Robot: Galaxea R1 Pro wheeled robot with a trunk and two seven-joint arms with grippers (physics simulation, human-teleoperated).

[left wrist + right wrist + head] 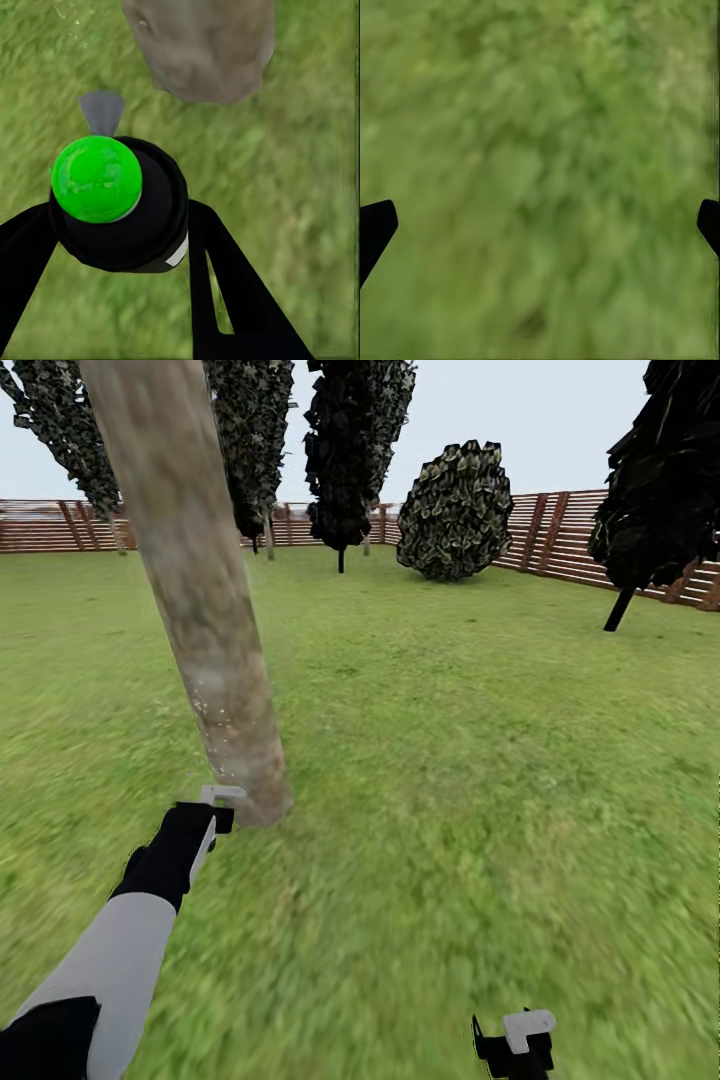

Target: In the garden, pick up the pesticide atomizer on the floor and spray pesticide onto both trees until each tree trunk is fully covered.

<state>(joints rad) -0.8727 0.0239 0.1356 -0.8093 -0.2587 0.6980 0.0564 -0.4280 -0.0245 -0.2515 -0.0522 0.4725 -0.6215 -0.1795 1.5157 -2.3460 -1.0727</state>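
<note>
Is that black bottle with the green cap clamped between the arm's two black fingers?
Yes: in the left wrist view the atomizer sits gripped between the left gripper's two black fingers.

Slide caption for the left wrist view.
Left gripper clamps the green-topped black atomizer, grey nozzle facing the grey-brown tree trunk.

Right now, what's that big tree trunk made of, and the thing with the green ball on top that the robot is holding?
The tree trunk looks like rough, matte grey-brown bark, mottled and without shine. The pesticide atomizer in the left gripper seems to be smooth black plastic; its green cap gleams glossily, so probably plastic too.
</note>
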